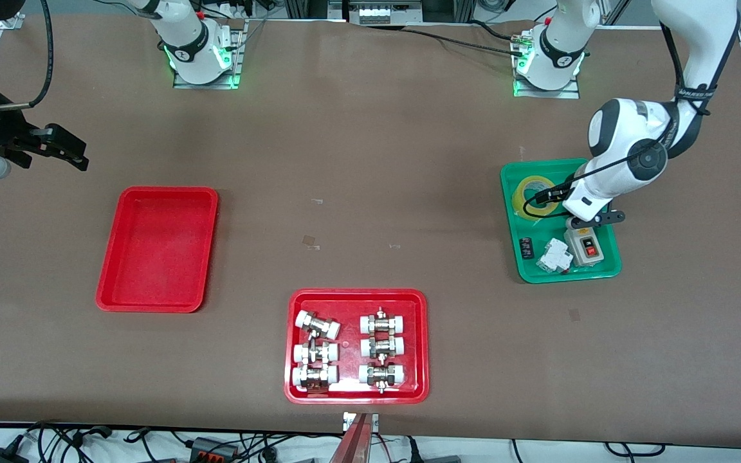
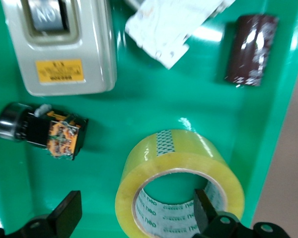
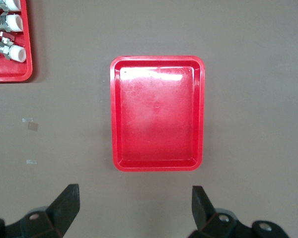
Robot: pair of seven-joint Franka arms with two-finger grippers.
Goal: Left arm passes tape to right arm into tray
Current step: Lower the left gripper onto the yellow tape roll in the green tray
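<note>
The tape (image 1: 533, 196), a yellow translucent roll with a white core, lies flat in the green tray (image 1: 563, 276) at the left arm's end of the table. My left gripper (image 2: 135, 210) is low over the tape (image 2: 179, 168) and open. One finger (image 2: 203, 208) is above the core opening and the other (image 2: 67, 213) is outside the roll, apart from it. In the front view that gripper's black fingers show over the tape. The plain red tray (image 1: 158, 251) is empty. My right gripper (image 1: 74, 151) hangs open over bare table beside the tray (image 3: 158, 114), holding nothing.
The green tray also holds a grey switch box (image 1: 585, 245), a white breaker (image 1: 554, 255), a dark cylinder (image 2: 251, 49) and a black-and-orange part (image 2: 44, 131). A red tray of pipe fittings (image 1: 356, 346) sits near the table's front edge, midway between the arms.
</note>
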